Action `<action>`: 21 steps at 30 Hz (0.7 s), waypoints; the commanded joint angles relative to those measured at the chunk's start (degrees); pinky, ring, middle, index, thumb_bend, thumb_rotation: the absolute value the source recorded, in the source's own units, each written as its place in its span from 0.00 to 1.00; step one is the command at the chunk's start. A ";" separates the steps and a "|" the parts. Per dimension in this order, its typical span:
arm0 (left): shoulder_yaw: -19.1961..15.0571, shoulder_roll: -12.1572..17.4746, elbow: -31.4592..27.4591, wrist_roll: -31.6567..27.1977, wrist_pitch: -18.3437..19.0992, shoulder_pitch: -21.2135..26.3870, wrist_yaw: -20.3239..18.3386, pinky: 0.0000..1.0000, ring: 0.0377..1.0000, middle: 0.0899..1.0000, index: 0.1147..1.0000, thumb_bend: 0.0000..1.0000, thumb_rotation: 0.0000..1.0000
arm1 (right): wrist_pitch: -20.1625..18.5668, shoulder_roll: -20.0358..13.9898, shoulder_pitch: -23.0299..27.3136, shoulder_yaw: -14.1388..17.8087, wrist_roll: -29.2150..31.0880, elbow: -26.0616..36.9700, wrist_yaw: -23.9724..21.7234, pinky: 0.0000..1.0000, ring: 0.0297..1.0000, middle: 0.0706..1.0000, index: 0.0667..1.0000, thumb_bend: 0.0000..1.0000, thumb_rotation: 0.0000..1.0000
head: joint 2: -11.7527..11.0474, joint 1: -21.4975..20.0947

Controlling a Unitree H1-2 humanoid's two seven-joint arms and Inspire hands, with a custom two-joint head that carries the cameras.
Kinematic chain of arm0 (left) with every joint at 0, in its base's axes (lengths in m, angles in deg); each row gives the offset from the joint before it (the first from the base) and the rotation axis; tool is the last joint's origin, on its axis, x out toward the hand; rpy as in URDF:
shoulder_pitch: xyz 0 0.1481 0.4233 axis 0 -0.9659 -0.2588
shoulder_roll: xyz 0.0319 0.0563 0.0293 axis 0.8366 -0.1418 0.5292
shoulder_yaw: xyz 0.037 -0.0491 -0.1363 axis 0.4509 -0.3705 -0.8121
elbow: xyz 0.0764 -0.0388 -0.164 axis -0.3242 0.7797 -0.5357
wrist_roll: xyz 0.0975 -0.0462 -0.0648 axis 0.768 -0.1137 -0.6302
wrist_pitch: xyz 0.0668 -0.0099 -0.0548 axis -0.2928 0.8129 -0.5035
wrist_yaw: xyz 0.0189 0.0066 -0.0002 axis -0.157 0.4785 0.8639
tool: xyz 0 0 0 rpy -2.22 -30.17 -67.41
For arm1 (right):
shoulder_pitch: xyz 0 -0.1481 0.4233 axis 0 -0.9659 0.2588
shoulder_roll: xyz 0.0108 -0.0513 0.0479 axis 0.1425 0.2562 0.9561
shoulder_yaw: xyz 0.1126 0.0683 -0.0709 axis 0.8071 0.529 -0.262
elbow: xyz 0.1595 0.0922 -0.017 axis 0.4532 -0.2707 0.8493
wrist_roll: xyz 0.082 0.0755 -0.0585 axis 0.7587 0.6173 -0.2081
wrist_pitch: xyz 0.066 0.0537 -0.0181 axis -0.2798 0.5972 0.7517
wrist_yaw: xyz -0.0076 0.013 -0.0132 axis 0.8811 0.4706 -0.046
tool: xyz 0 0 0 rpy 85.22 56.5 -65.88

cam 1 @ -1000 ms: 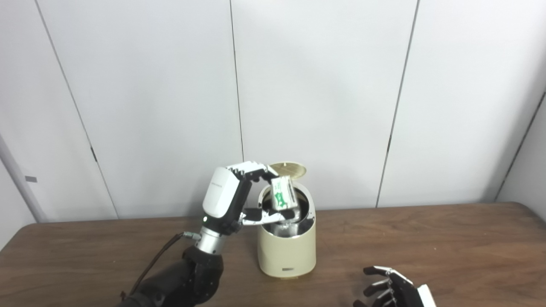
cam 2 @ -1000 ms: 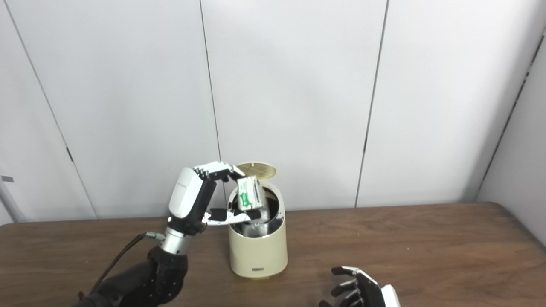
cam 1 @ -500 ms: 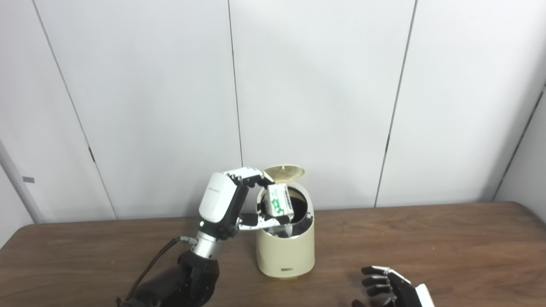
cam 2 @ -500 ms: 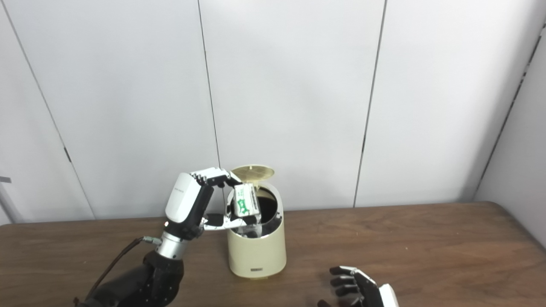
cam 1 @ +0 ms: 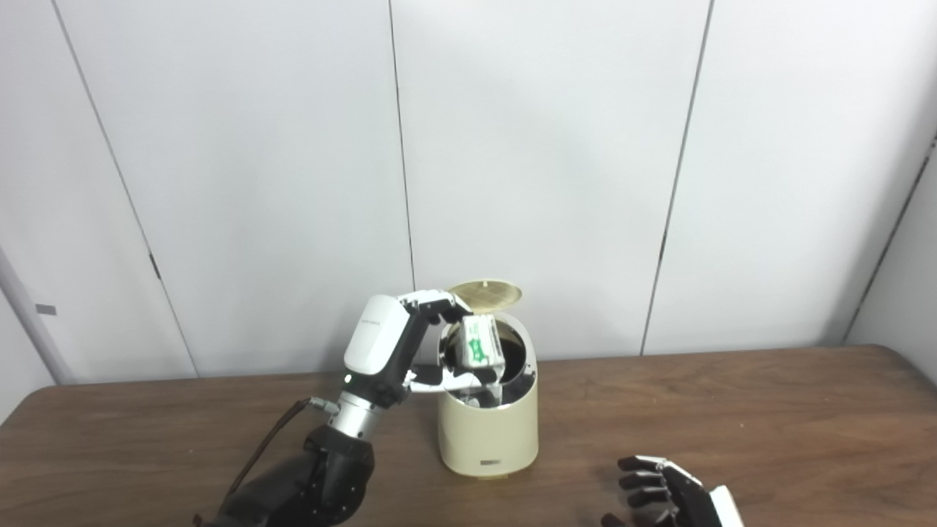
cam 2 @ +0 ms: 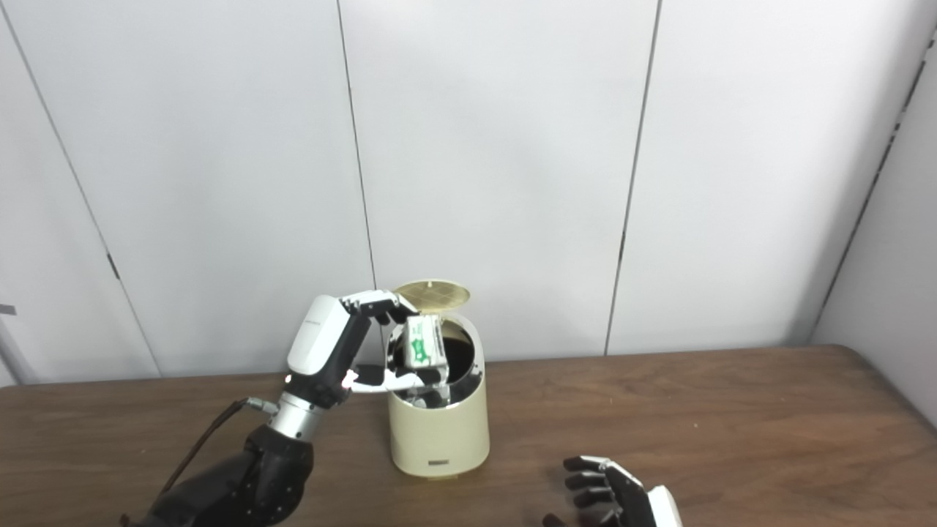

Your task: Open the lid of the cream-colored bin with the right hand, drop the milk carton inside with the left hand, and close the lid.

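Note:
The cream-colored bin [cam 1: 488,432] stands on the brown table [cam 1: 732,410], its round lid [cam 1: 486,293] tipped up at the back. My left hand [cam 1: 388,348] is shut on the white and green milk carton [cam 1: 480,342], which is upright in the bin's open mouth, its lower part below the rim. My right hand [cam 1: 670,498] rests low at the table's front edge to the right of the bin, fingers apart and holding nothing; part of it is cut off by the picture's bottom edge.
White wall panels [cam 1: 549,146] stand close behind the table's far edge. A dark cable [cam 1: 267,446] runs along my left forearm. Bare table top stretches right of the bin.
My left hand has lowered the carton slightly in the bin's mouth. The right hand has stayed in place. The camera has shifted slightly.

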 commanded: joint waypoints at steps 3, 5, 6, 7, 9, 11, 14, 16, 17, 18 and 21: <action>-4.11 1.24 -2.12 0.23 -0.88 2.32 -4.35 0.54 0.60 0.55 0.53 1.00 0.63 | -2.35 0.00 -0.53 -0.85 -0.38 -0.96 -2.19 0.55 0.63 0.66 0.66 0.31 0.11 | -0.17 -0.17; -5.27 1.33 -2.54 0.68 -0.87 1.96 -6.46 0.55 0.60 0.55 0.54 1.00 0.64 | -2.53 0.10 -0.48 -0.76 -0.11 -0.98 -2.23 0.52 0.61 0.64 0.66 0.32 0.11 | -0.15 -0.02; -5.82 1.38 -2.87 0.79 -0.87 1.76 -7.54 0.55 0.60 0.56 0.54 1.00 0.65 | -2.71 0.21 -0.48 -0.66 0.08 -0.99 -2.25 0.52 0.62 0.64 0.66 0.32 0.10 | -0.15 -0.02; -6.23 1.41 -3.15 0.98 -0.87 1.61 -8.31 0.55 0.61 0.56 0.54 1.00 0.65 | -2.82 0.26 -0.45 -0.62 0.17 -1.02 -2.26 0.52 0.61 0.64 0.66 0.32 0.08 | -0.32 -0.03; -7.02 1.35 -3.59 1.31 -0.87 1.29 -9.14 0.55 0.60 0.56 0.54 1.00 0.66 | -3.07 0.17 -0.39 -0.69 0.14 -1.01 -2.38 0.53 0.62 0.65 0.66 0.32 0.05 | -0.40 -0.03; -7.67 1.25 -4.17 1.45 -0.88 0.92 -9.09 0.55 0.60 0.55 0.54 1.00 0.65 | -2.93 0.01 -0.31 -0.72 -0.02 -1.19 -2.26 0.50 0.59 0.62 0.66 0.32 0.04 | -0.49 0.18; -8.26 1.27 -4.64 1.10 -0.88 0.64 -9.53 0.55 0.59 0.55 0.54 1.00 0.64 | -3.03 -0.08 -0.21 -0.63 0.23 -1.39 -2.32 0.54 0.62 0.65 0.66 0.32 0.04 | -0.59 0.10; -8.38 1.34 -4.67 1.18 -0.88 0.60 -9.55 0.55 0.59 0.55 0.54 1.00 0.64 | -3.51 -0.10 -0.17 -0.60 0.33 -1.30 -2.51 0.56 0.65 0.67 0.66 0.32 0.06 | -0.63 0.10; -8.38 1.34 -4.60 1.33 -0.88 0.61 -9.40 0.55 0.59 0.55 0.54 1.00 0.64 | -3.56 -0.12 -0.15 -0.59 0.36 -1.31 -2.53 0.55 0.65 0.67 0.67 0.32 0.07 | -0.65 0.14; -8.41 1.32 -4.54 1.46 -0.88 0.61 -9.30 0.55 0.59 0.54 0.53 1.00 0.63 | -3.49 -0.12 -0.13 -0.57 0.43 -1.33 -2.50 0.55 0.64 0.67 0.67 0.33 0.07 | -0.65 0.14; -9.03 1.21 -4.86 0.47 -0.88 0.25 -10.38 0.55 0.59 0.54 0.53 1.00 0.63 | -3.49 -0.10 -0.05 -0.57 0.47 -1.41 -2.36 0.54 0.63 0.66 0.66 0.33 0.05 | -0.52 0.26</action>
